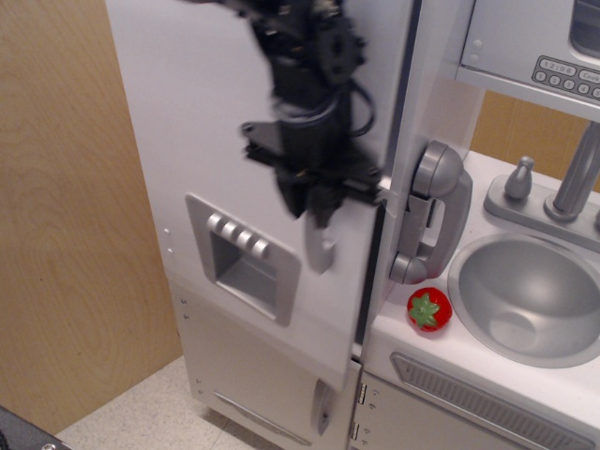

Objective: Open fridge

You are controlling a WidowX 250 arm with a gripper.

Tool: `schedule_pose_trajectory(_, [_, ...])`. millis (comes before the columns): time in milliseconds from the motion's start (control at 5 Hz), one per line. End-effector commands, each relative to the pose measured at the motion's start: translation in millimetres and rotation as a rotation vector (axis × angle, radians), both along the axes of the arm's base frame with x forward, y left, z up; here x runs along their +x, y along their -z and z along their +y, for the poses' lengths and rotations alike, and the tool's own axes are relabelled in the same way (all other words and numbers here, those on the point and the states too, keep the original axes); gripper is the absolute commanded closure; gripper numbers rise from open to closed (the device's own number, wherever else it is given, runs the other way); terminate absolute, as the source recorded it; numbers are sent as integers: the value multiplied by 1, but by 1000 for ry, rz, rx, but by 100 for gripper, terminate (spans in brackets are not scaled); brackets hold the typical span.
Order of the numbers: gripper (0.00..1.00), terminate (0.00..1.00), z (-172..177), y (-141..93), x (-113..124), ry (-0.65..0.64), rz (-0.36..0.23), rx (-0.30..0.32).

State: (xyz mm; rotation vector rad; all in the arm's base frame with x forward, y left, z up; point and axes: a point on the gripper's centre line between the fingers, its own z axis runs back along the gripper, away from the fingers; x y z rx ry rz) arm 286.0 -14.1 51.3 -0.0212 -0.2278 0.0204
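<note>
The black gripper [314, 202] is clamped on the vertical silver handle [320, 246] of the fridge [202, 103], whose door stands slightly ajar with a dark gap at 3 o'clock. A strawberry [428, 309] sits beside the sink [530, 295].

The toy phone [433, 211] hangs at 3 o'clock of the fridge [234, 141]; strawberry [428, 309] below it, sink [530, 295] further toward 3.

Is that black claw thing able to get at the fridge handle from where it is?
Yes, it seems so: the gripper is already closed on the top of the handle, and the fridge door has begun to swing out. The picture is blurred, though.
</note>
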Motion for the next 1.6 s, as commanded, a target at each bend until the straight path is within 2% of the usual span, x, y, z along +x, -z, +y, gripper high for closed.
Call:
schedule_pose_trajectory(0, [0, 0, 41, -38, -47, -22, 62, 22])
schedule_pose_trajectory(200, [0, 0, 34, -38, -71, -10, 156, 112])
schedule_pose_trajectory(400, [0, 0, 11, -40, -92, 44, 153, 133])
schedule_pose_trajectory(800, [0, 0, -51, -40, -111, 149, 150, 92])
schedule_pose_trajectory(1000, [0, 0, -75, -36, -98, 114, 144, 72])
schedule_pose_trajectory(1200, [0, 0, -89, -36, -68, 75, 132, 39])
schedule_pose_trajectory(1400, [0, 0, -88, -42, -41, 26, 114, 24])
